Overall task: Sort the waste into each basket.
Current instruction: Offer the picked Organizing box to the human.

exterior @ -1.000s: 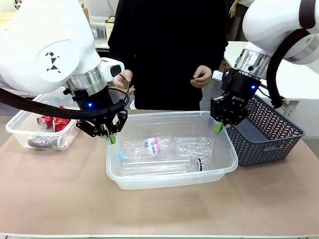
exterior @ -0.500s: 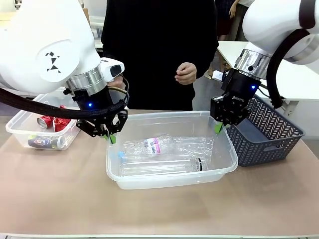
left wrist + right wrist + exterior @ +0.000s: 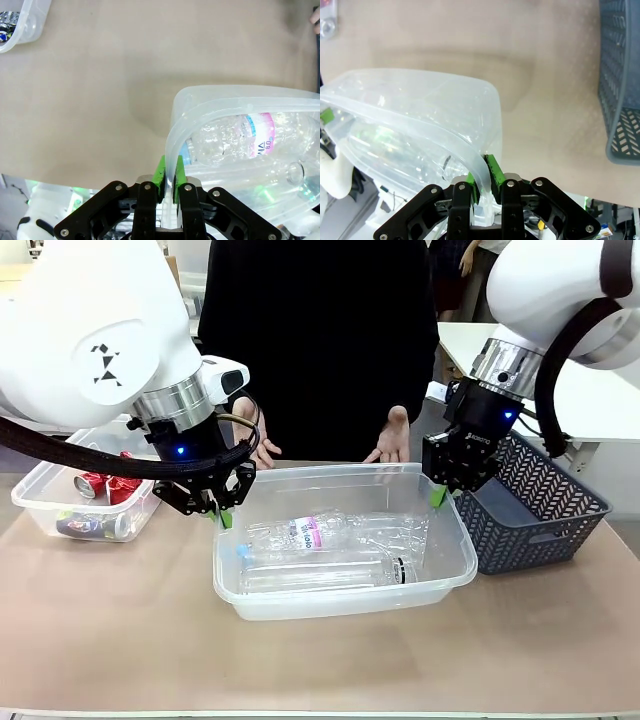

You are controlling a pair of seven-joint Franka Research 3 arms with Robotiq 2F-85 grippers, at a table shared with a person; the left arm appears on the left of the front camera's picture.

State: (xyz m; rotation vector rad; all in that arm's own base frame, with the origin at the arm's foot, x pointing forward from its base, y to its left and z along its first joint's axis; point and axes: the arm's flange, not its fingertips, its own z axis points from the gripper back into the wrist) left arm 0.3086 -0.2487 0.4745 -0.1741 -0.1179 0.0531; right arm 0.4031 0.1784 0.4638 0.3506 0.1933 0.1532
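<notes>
The middle tub (image 3: 340, 540) is pinched by its rim at both ends: the left gripper (image 3: 222, 515) on the frame-left corner, the right gripper (image 3: 438, 496) on the upper-right rim, jaws pressed onto the plastic, apparently so it can be carried level. Clear bottles (image 3: 330, 538) lie inside. Red cans (image 3: 105, 487) sit in the second tub (image 3: 40, 502) at far left. The dark lattice basket (image 3: 535, 515) stands at right on the tabletop (image 3: 320, 660).

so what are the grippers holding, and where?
Both hold the clear plastic tub of bottles by its rolled rim: left gripper and right gripper at opposite ends.
</notes>
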